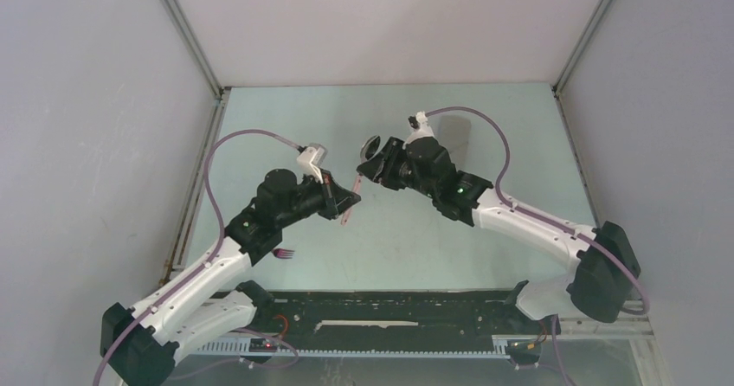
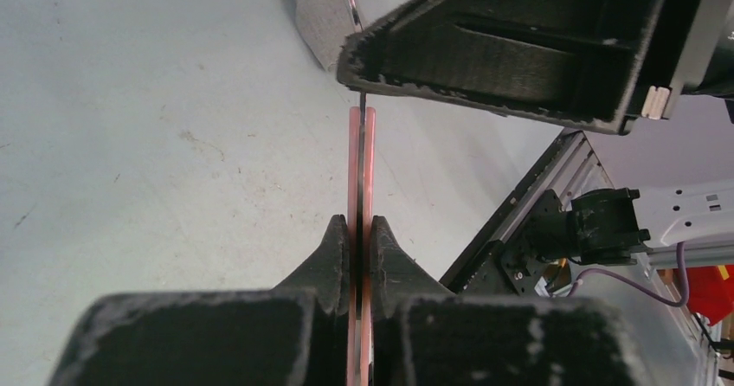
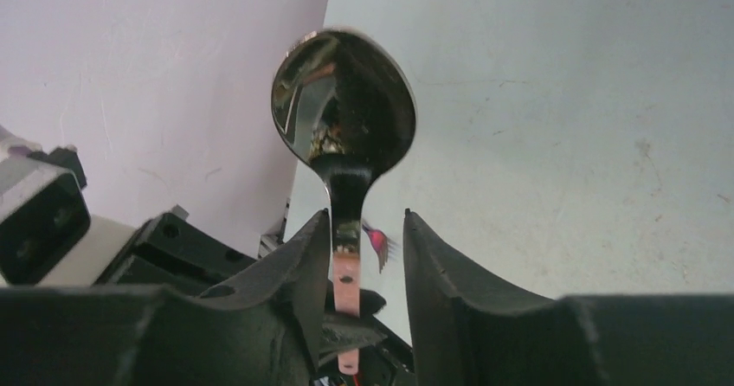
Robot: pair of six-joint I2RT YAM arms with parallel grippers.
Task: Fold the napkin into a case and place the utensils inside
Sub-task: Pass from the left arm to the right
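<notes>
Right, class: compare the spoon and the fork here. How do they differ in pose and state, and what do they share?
The spoon is held off the table, its handle pinched in the shut left gripper; the fork lies loose on the table beside the left arm, gripped by nothing. The spoon ends in a broad, mirror-bright bowl; the fork ends in short dark tines. Both have thin pinkish handles.

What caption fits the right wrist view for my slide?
Bowl-up spoon standing inside the open right tool, with the fork lying on the table beyond.
</notes>
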